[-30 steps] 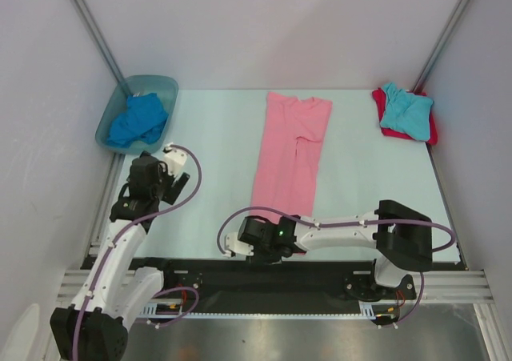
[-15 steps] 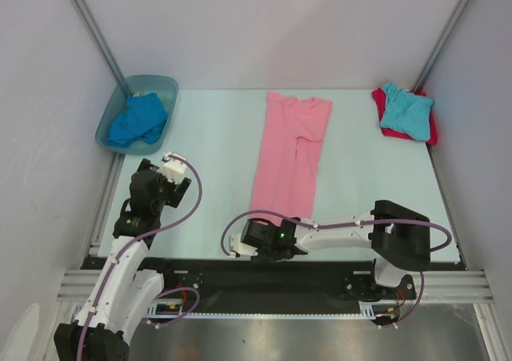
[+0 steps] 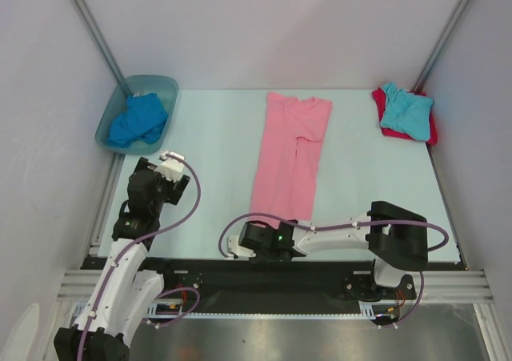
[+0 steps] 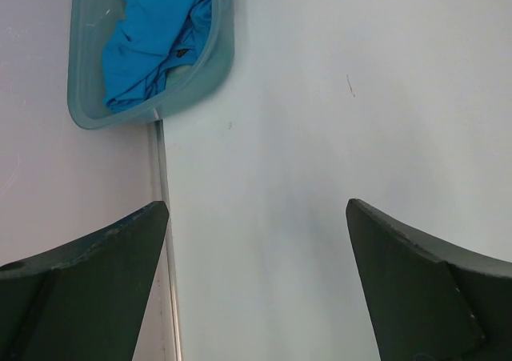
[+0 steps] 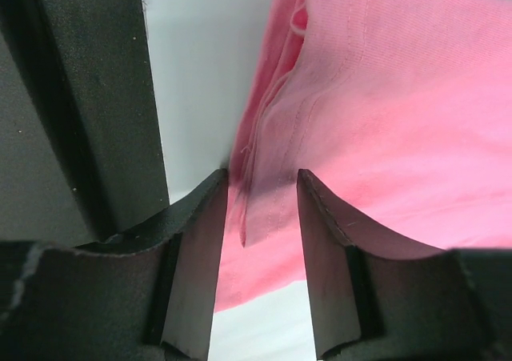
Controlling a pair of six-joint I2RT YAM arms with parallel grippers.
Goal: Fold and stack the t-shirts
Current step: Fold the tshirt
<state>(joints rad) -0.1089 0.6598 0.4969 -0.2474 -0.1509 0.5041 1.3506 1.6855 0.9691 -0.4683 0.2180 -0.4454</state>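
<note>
Left hand [image 4: 256,217], wide apart & empty, sits about as far from tub [image 3: 162,82] as 1 s ago. Right hand [image 5: 262,186] fingers are narrower now, straddling pink t-shirt [image 3: 290,153] hem; can't tell if clamped.

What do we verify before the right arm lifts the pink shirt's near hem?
1. pink t-shirt hem between the right gripper jaws: ok.
2. Jaws clamped on cloth: not ok, gap visible.
3. All layers caught: cannot tell.
4. left gripper open over bare table, off cloth: ok.
5. turquoise t-shirt on red t-shirt, far-right corner, out of the path: ok.
</note>
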